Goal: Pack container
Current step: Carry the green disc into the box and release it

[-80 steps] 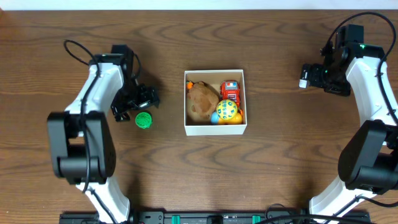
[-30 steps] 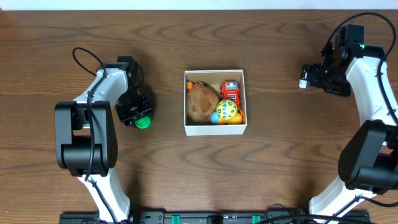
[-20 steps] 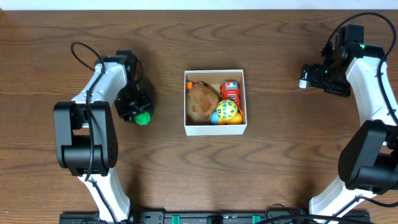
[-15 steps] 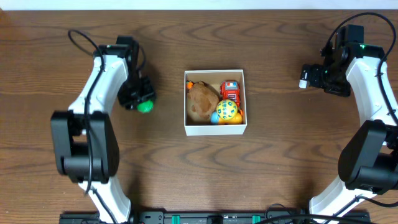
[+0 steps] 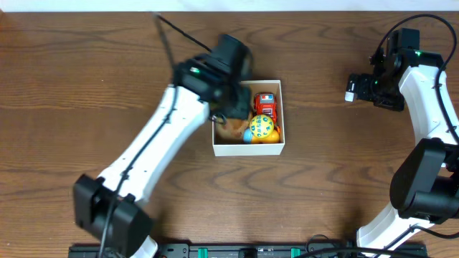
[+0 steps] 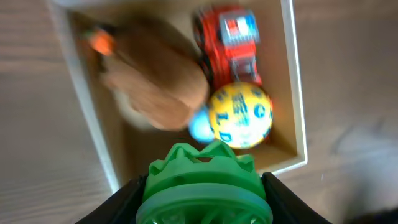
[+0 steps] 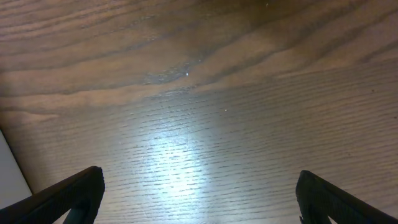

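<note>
The container (image 5: 247,149), a white-walled cardboard box, stands mid-table. It holds a brown plush (image 5: 231,129), a red toy car (image 5: 265,105) and a yellow ball (image 5: 262,129). My left gripper (image 6: 204,199) is shut on a green ridged toy (image 6: 204,180) and hovers over the container's (image 6: 297,93) left half. Below it the left wrist view shows the plush (image 6: 155,81), car (image 6: 230,46) and ball (image 6: 240,116). In the overhead view the left arm (image 5: 215,79) covers the box's upper left corner and hides the green toy. My right gripper (image 7: 199,199) stands open over bare wood at the far right (image 5: 355,87).
Dark wooden tabletop surrounds the box on all sides. The table's back edge runs along the top of the overhead view. A white object (image 7: 12,168) shows at the left edge of the right wrist view.
The left arm has swung from the table's left side to over the container, carrying the green toy off the wood. The right arm has not moved.
</note>
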